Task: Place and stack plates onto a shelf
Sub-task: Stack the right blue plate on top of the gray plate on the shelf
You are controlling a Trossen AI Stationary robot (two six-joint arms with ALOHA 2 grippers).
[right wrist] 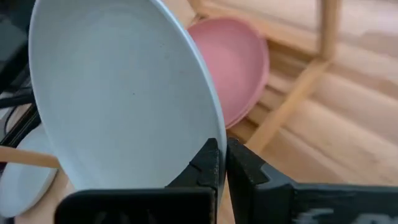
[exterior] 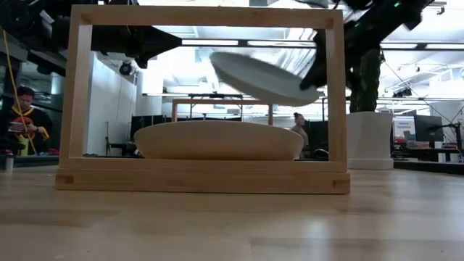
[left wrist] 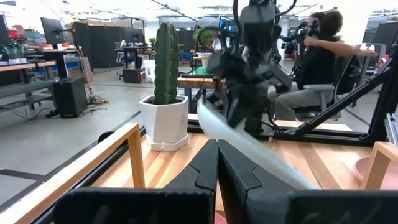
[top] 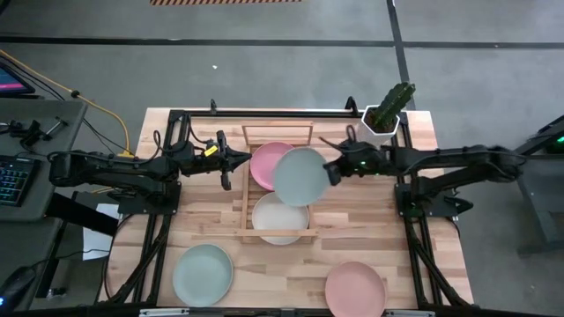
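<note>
My right gripper (top: 333,169) is shut on a mint green plate (top: 300,174) and keeps it in the air over the wooden shelf (top: 240,204). Below it, pink plates (top: 264,160) lie on the shelf's far half, and a cream plate (top: 280,220) rests flat on the near half. A second mint plate (top: 203,273) and another pink plate (top: 355,289) lie on the table near its near edge. My left gripper (top: 231,172) is shut and hovers just left of the shelf, touching nothing. My right gripper (right wrist: 222,146) pinches the mint plate's rim (right wrist: 208,134) between its two fingers, on the side toward the table's right. The fingers reach in from the right. The plate (exterior: 261,76) is lifted clear and tilted, its free side higher than the held side.
A white pot with a green cactus (top: 388,114) stands at the table's far right corner, just behind my right arm. The shelf's raised frame (exterior: 203,174) stands up at its near end. People sit in the room beyond the table.
</note>
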